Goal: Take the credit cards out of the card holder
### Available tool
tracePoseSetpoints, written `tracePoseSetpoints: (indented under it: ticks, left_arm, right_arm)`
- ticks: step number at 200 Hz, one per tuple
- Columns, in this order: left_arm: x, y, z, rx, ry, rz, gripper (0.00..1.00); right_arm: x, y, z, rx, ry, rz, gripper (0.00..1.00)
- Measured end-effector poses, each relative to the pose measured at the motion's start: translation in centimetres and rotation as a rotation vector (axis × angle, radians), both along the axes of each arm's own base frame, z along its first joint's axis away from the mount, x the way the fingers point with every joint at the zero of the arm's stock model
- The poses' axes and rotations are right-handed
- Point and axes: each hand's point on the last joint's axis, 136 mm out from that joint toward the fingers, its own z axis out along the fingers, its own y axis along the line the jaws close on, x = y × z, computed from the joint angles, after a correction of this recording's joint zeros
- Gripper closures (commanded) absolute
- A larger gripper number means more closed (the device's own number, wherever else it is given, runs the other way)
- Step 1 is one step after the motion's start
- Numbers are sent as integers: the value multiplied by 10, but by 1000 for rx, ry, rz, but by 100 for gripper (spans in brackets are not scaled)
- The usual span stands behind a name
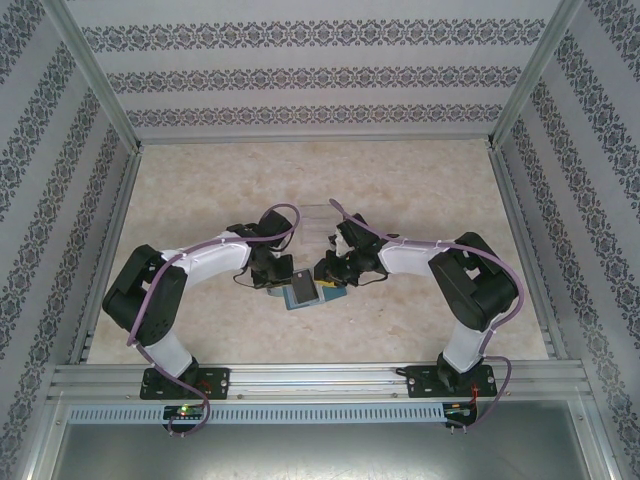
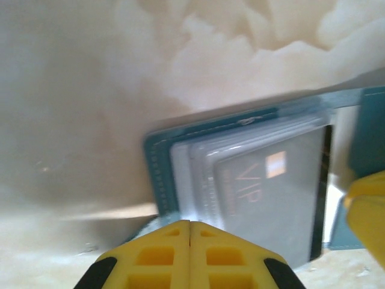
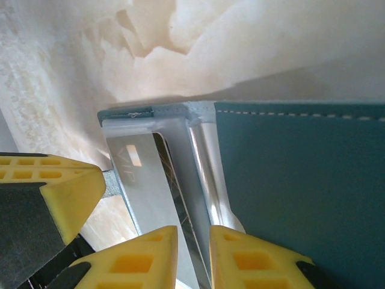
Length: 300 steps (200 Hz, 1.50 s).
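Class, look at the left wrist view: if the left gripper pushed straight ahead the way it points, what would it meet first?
The card holder: its near edge lies just ahead of the shut left gripper, with the grey VIP card close behind. Depth is unclear; they may already touch.

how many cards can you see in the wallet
1: a grey VIP card sits in the clear pockets of the open teal wallet. More may be hidden behind it.
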Motion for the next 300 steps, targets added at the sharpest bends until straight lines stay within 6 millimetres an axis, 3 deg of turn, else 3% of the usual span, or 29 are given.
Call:
tracePoseSetpoints:
  ticks: [58, 103, 193, 300]
  left_arm:
    - [-6, 5, -15, 35, 43, -2, 97]
    - [-4, 0, -15, 17, 48, -6, 98]
    - [14, -25, -14, -62, 42, -29, 98]
    - [32, -26, -12, -14, -19, -63, 98]
  right_arm:
    - [-3, -3, -2, -14, 8, 9, 75]
    - [-4, -4, -2, -18, 12, 8, 75]
    - [3, -12, 4, -41, -26, -26, 75]
    - [8, -26, 11, -50, -48, -66, 75]
